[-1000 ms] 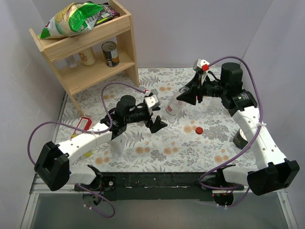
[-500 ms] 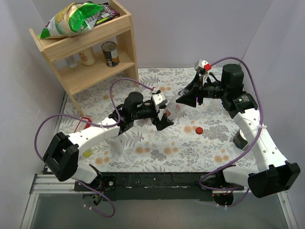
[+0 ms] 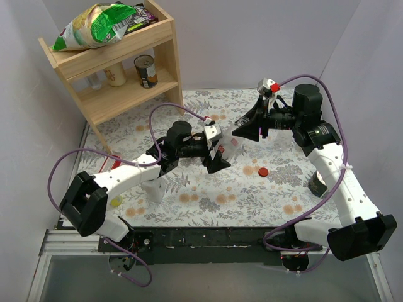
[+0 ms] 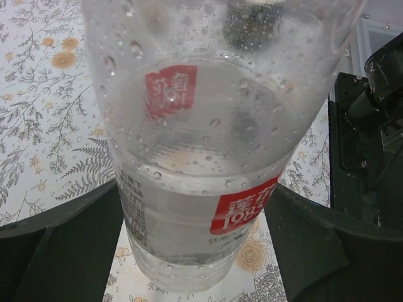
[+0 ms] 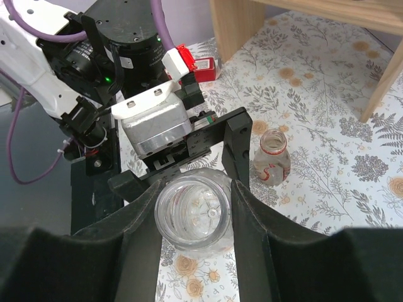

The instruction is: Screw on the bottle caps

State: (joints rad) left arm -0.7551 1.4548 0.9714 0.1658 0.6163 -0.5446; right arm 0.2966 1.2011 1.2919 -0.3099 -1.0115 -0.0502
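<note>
Clear plastic bottle [image 4: 189,126], uncapped, tilts over the table [image 3: 252,195], clamped in the right gripper [image 5: 194,220]. The left gripper [image 4: 195,207] flanks it; we cannot tell its grip. The right wrist and overhead views each show us a second bottle [image 5: 274,157]; only the overhead view, one red cap [image 3: 262,170].

Overhead camera looks down; both wrist cameras closely face one bottle [image 5: 192,217].

Both arms are reaching inward; the right gripper [image 5: 194,217] is pinching the bottle [image 3: 228,146]. The left gripper [image 4: 194,248] is straddling it; contact unclear.
</note>
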